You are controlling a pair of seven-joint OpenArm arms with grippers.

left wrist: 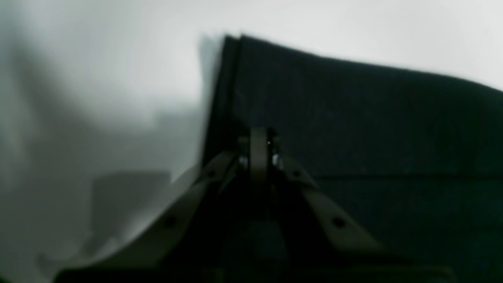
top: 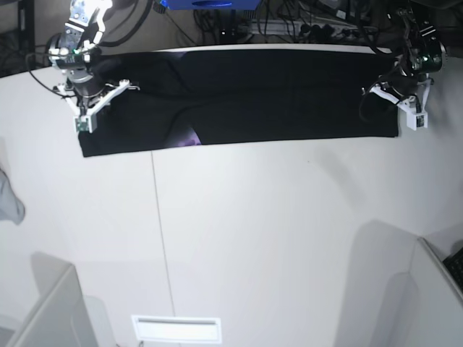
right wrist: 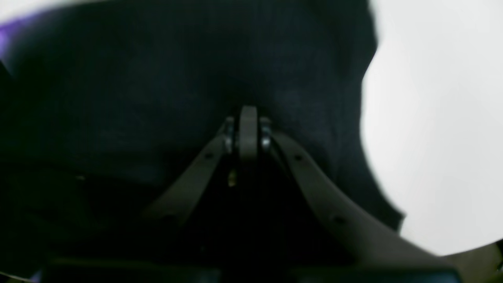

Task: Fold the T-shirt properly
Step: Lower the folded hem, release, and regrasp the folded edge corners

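The T-shirt lies as a long black strip across the far side of the white table, with a bit of purple print peeking out at its near edge. My left gripper is at the strip's right end; in the left wrist view its jaws are shut, tips on the black cloth near its layered edge. My right gripper is at the left end, and the right wrist view shows it shut, tips pressed into dark cloth.
A small grey cloth scrap lies at the table's left edge. Cables and a blue box crowd the space behind the table. A white slotted plate sits at the near edge, between grey panels at both near corners.
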